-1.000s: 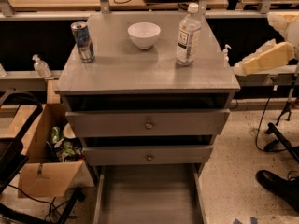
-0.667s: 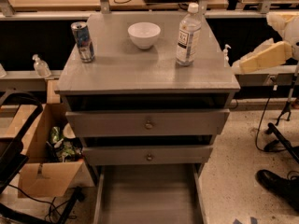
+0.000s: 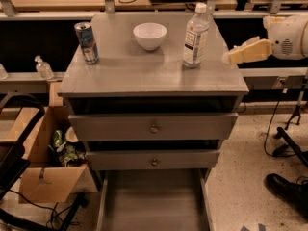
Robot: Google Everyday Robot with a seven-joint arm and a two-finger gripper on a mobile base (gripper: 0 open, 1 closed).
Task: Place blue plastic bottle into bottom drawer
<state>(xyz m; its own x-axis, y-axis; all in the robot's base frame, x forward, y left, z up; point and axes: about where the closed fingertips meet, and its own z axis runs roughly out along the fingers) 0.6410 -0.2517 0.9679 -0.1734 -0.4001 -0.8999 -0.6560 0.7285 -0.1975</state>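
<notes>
The blue plastic bottle, clear with a white cap and a white label, stands upright at the back right of the grey cabinet top. The bottom drawer is pulled out below the two knobbed drawers, and its flat grey floor is bare. My gripper, cream-coloured, reaches in from the right edge at the height of the bottle's lower half. Its tip is a short way to the right of the bottle and does not touch it.
A white bowl and a silver-blue can stand on the cabinet top left of the bottle. An open cardboard box sits on the floor at left. A black shoe and cables lie on the floor at right.
My gripper has moved left, closer to the bottle. The bottle, bowl, can and drawers have not moved.
</notes>
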